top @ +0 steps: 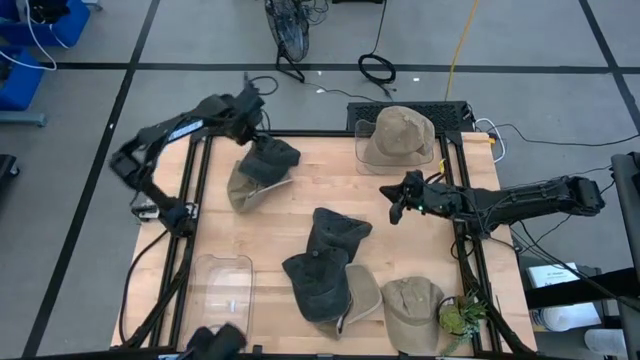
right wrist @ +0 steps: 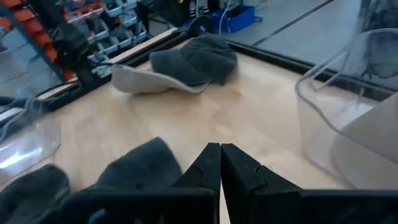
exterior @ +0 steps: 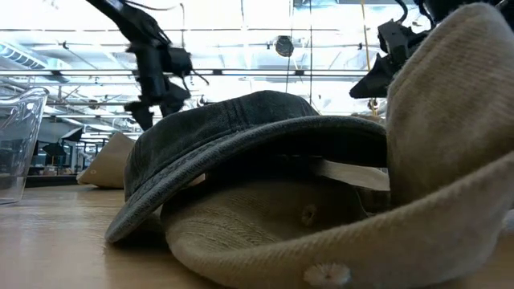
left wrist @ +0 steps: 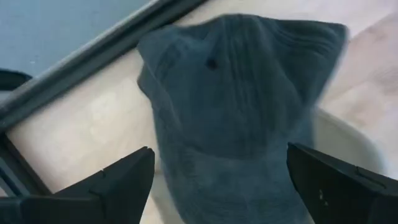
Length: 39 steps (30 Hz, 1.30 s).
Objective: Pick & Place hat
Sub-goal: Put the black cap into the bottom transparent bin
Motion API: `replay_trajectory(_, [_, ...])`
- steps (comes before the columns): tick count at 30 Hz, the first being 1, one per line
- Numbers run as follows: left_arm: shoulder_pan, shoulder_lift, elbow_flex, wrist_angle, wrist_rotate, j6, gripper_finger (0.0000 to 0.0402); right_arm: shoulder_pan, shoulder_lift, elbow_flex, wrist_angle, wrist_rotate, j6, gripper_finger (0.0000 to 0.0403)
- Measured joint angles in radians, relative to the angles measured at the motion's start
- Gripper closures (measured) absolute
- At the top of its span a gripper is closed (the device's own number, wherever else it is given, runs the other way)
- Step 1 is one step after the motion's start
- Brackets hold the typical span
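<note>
Charcoal denim is filling most of the left wrist view: the grey hat is lying crown-up between the left gripper's two dark fingers, which are standing wide apart on either side of it and are not pressing its cloth. Whether the fingertips are brushing the brim cannot be told, since the hat's near edge is running out of that picture. From above, this grey hat is resting on top of a tan hat, near the far left corner of the wooden table; the tan one is partly covered.

Across the table from the grey hat, the right gripper is hovering over bare wood with its fingers pressed together, holding nothing. Just beyond it, at the table's far edge, another tan hat is sitting in a clear bin whose walls are hard to trace.

Nearer the front edge, well apart from the grey hat, two dark hats are overlapping, with two tan ones beside them. In the low view this pile is blocking some of what is behind it.
</note>
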Motion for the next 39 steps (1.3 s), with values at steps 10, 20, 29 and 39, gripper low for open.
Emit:
replay_trajectory(10, [0.033,0.236,0.171,-0.107,0.019,0.078,0.0041,-0.037,0.0,0.0,0.042,0.0,0.0,0.0403])
replay_trajectory(20, [0.032,0.307,0.174,-0.106,0.052,0.118,0.0109,-0.037,0.0,0.0,0.042,-0.004,0.0,0.0403])
replay_trajectory(29, [0.032,0.279,0.174,-0.102,0.033,0.091,0.0371,-0.036,0.0,0.0,0.042,-0.008,0.001,0.0403])
replay_trajectory(39, [0.022,0.085,0.174,-0.127,0.024,-0.021,0.0398,-0.036,0.0,0.0,0.041,-0.09,0.001,0.0403])
